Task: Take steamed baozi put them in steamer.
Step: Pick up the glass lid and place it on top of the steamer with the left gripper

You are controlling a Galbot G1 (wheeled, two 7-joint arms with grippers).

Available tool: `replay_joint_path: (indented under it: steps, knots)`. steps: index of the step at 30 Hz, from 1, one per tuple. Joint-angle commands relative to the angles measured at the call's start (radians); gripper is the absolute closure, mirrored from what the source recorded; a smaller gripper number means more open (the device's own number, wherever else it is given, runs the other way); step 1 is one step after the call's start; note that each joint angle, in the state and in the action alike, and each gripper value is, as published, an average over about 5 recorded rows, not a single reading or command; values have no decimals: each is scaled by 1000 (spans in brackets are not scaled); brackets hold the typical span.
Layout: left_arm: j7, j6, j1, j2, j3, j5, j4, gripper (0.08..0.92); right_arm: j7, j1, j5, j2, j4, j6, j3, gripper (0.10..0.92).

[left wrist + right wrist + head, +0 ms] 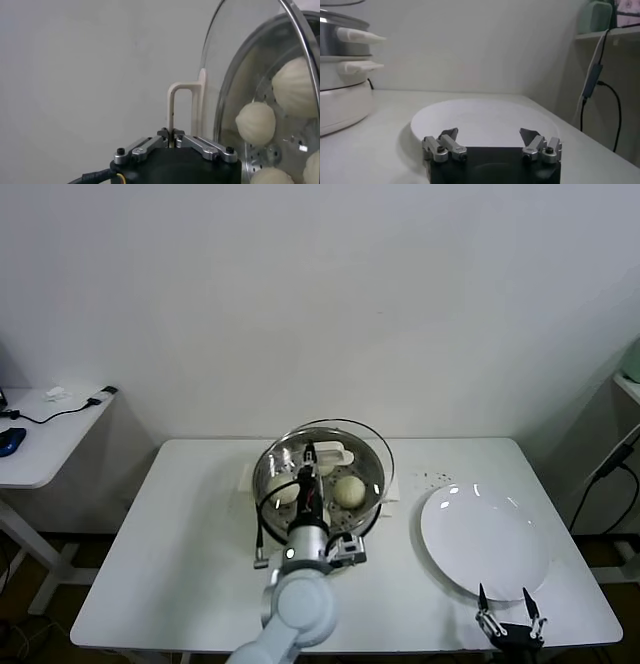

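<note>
Left gripper (310,452): it is over the steamer (268,469), and its fingers are pressed together on the white handle (179,107) of the glass lid (382,452). In the left wrist view the two fingers meet on the thin handle loop, with no gap between them.
Glass lid: it hangs from this gripper, above the steamer and tilted to it, so it does not sit on the rim now.
Steamer: it stands just below and in front of the left gripper, on the white surface (180,544). The right gripper is well apart from it.
Steamed baozi (349,490): they lie inside the steamer basket, below the held lid. In the left wrist view four round pieces can be seen through the glass; in the head view the arm hides some of them.
Plate (485,542): it lies just ahead of the right gripper and no baozi is on it.
Right gripper (509,612): it waits at the near edge of the surface, wide open, with nothing between its fingers.
Progress: I judge the putting of baozi is finished, because the plate holds none and the basket holds all that I can see.
Left to do: probably only to bring the lid down on the steamer and let the handle go.
</note>
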Motion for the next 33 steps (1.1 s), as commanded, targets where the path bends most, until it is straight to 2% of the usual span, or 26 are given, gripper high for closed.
replay_joint_path:
  steps: [1, 19, 33]
  knots:
    - [-11, -10, 7, -23, 9, 55, 50, 864, 4, 0, -1, 0, -8, 10, 1, 203]
    - [-34, -24, 23, -3, -35, 47, 83, 864, 6, -5, -4, 0, -7, 34, -5, 203]
    - [-53, -34, 20, -21, -31, 67, 114, 864, 11, -7, -5, 0, -11, 54, -2, 203]
